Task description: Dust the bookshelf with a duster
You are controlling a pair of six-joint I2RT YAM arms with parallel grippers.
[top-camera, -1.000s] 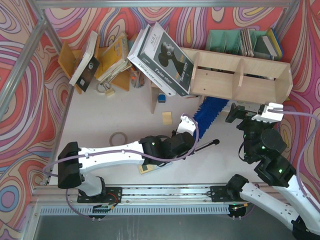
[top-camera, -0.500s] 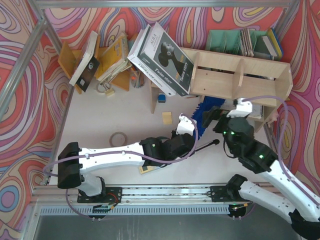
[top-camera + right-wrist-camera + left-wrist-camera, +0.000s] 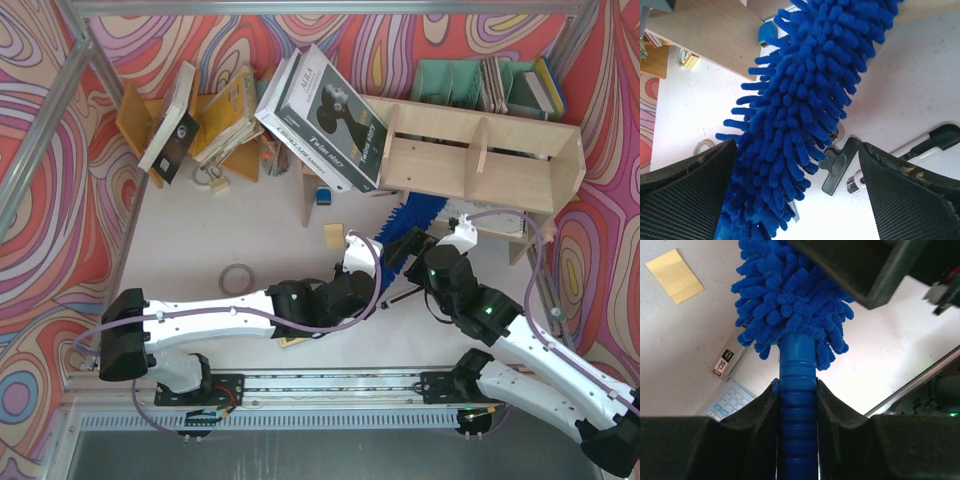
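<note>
The left fingers (image 3: 827, 407) are clenching the duster (image 3: 790, 300) by its handle near the worktop's (image 3: 260, 220) middle. Its head is slanting toward the near edge of the bookshelf (image 3: 470, 160), with the right fingers (image 3: 910, 190) standing spread either side of that head. Bare worktop is lying open leftward, while a calculator (image 3: 732, 400) and a strip marked "50" (image 3: 722, 362) are lying beneath.

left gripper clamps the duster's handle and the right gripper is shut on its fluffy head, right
No: the right gripper is open, fingers wide either side of the duster head, as the right wrist view shows. The left gripper does clamp the handle.
</note>
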